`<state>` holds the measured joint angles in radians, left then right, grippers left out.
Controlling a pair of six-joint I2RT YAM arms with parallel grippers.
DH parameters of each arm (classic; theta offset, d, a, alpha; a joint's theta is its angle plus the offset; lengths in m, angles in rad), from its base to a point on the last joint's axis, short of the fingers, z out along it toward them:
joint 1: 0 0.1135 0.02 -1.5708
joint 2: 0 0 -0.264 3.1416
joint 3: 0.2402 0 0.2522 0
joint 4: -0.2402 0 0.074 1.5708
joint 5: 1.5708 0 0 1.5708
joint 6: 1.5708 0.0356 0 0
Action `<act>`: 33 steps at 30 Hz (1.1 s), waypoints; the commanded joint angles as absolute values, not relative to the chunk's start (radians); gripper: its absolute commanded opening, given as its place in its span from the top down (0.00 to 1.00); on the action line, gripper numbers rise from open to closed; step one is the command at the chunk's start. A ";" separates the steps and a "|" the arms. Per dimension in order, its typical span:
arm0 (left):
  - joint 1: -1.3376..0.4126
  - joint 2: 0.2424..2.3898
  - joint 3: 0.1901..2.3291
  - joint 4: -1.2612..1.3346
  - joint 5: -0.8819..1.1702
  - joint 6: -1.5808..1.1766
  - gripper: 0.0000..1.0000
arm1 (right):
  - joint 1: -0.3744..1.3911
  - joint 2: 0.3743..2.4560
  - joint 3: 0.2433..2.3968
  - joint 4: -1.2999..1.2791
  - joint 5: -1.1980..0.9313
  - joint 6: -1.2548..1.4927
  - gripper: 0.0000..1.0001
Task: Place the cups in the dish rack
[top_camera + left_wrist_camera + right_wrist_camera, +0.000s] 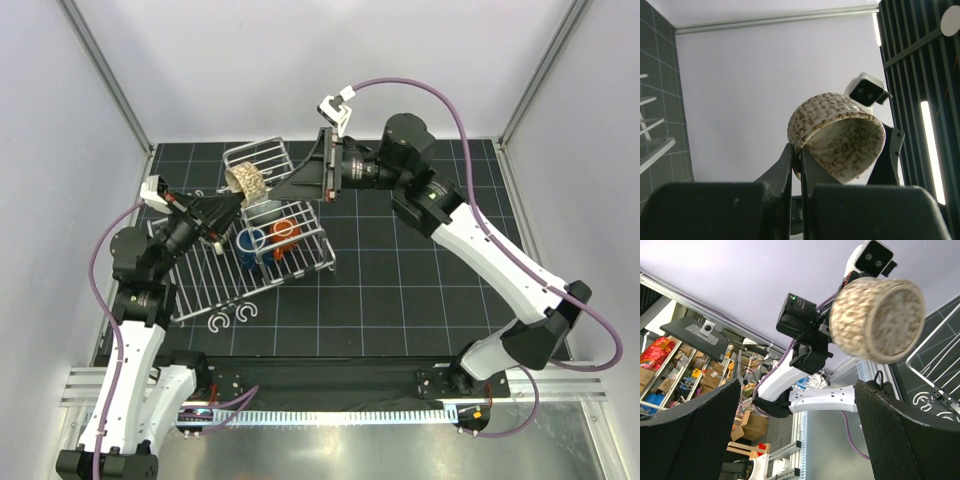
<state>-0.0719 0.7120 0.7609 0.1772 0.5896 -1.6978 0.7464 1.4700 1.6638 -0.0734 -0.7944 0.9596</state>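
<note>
Left gripper (228, 203) clamped on the speckled light-grey ceramic cup (246, 182), one finger either side of the wall, contact looks to be at the rim, cup tipped on its side with the mouth facing back to the left wrist camera and the base facing the right arm. Cup is in the air over the near wall of the raised basket end of the silver-white wire dish rack (205, 282), not resting on anything as far as the views show. Right gripper (288, 188) is spread wide, holding nothing, aimed at the cup from just beside it. Dark blue mug (250, 242) and orange-red mug (284, 232) sit in the rack, near and below the held cup. Risks, judged from this: glazed round wall plus a tilted hold could let the cup rotate or slip out, and it would fall on the wires or onto the two mugs and chip. The two grippers are close, so any advance by the right arm could knock the cup loose or clash fingers. Lowering at this tilt could catch the rim on the basket wall and drag the light rack, tipping the mugs. Handle not visible, so cannot tell if it will snag
</note>
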 commanded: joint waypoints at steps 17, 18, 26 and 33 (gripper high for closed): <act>-0.075 0.623 0.747 0.337 0.649 -1.776 0.99 | 0.810 1.614 1.798 0.061 -0.721 1.061 0.10; -0.075 0.621 0.747 0.333 0.649 -1.778 0.99 | 0.813 1.615 1.796 0.074 -0.718 1.072 0.10; -0.074 0.615 0.750 0.334 0.646 -1.778 1.00 | 0.836 1.628 1.786 0.098 -0.707 1.092 0.17; -0.074 0.607 0.747 0.334 0.653 -1.782 1.00 | 0.844 1.637 1.786 0.126 -0.699 1.120 0.28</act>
